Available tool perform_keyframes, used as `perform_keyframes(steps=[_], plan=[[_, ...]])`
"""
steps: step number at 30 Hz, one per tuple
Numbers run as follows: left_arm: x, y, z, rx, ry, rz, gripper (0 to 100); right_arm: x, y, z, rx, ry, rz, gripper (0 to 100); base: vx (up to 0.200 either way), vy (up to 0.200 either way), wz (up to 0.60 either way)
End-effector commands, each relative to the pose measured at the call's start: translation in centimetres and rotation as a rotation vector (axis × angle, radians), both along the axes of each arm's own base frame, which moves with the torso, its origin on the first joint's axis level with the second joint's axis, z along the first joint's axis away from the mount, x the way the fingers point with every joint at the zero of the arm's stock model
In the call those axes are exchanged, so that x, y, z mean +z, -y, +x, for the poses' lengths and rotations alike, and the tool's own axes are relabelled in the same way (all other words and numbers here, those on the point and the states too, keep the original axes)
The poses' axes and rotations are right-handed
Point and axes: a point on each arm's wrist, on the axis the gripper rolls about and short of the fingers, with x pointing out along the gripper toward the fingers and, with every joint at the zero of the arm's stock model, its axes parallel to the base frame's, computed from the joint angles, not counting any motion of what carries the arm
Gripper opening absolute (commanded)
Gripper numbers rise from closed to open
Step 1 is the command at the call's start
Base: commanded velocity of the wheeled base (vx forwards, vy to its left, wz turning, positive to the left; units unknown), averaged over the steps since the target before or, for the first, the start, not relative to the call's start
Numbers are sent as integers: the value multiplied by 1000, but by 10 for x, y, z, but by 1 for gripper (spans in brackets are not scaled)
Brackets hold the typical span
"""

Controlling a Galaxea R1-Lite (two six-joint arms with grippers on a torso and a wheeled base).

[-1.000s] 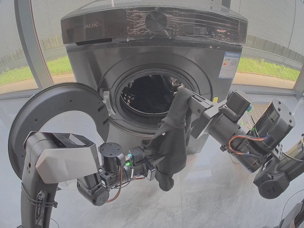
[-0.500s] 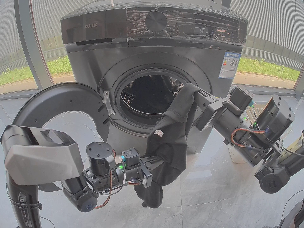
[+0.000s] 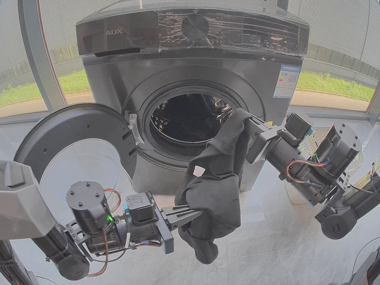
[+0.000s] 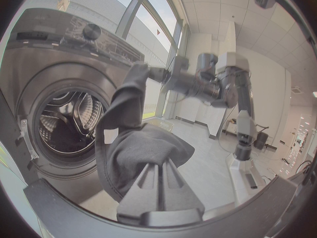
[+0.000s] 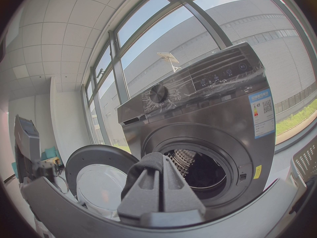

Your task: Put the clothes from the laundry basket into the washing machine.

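Note:
A dark grey garment (image 3: 215,179) hangs in front of the washing machine (image 3: 190,68), held at both ends. My right gripper (image 3: 242,119) is shut on its upper end, just right of the open drum mouth (image 3: 184,121). Lower down, my left gripper (image 3: 194,214) is shut on the lower folds, below and in front of the drum. A white label shows on the cloth. In the left wrist view the garment (image 4: 132,139) drapes from the left gripper (image 4: 160,164) up to the right arm. In the right wrist view the right gripper (image 5: 161,164) pinches cloth (image 5: 145,166) before the drum (image 5: 198,172).
The round door (image 3: 75,139) stands swung open to the left of the drum. A white laundry basket (image 3: 316,147) sits on the floor behind my right arm, partly hidden. Pale tiled floor lies free in front of the machine.
My left arm has drawn back and down toward the camera with the garment's lower end. The right gripper has shifted slightly right, keeping the upper end at the drum's rim. The cloth now hangs wider.

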Motion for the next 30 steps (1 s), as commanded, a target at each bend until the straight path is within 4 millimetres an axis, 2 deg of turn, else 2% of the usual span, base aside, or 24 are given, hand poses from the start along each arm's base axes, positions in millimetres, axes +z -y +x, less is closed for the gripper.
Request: perform_keyframes(steps=[1, 4, 8, 21, 22, 24, 28, 30], plan=[[32, -21, -26, -6, 31, -89, 0, -18, -6, 2, 12, -55, -28, 0, 0, 0, 0], [42, -25, -31, -7, 36, -129, 0, -21, -8, -1, 23, -64, -36, 0, 0, 0, 0], [57, -31, -35, 4, 59, -184, 0, -43, -7, -17, 57, -141, -106, 0, 0, 0, 0], [58, -35, -32, 34, 62, -188, 0, -48, -7, -25, 78, -157, -123, 0, 0, 0, 0], [58, -35, -32, 36, 63, -191, 0, -48, -6, -26, 78, -159, -125, 100, 0, 0, 0], [59, -35, -31, 38, 67, -193, 0, -50, -5, -27, 76, -165, -132, 100, 0, 0, 0], [66, -37, -31, 101, 85, -219, 0, -62, 9, -41, 85, -216, -191, 100, 0, 0, 0], [73, -40, -35, 118, 99, -248, 0, -71, 21, -56, 112, -241, -252, 100, 0, 0, 0]])
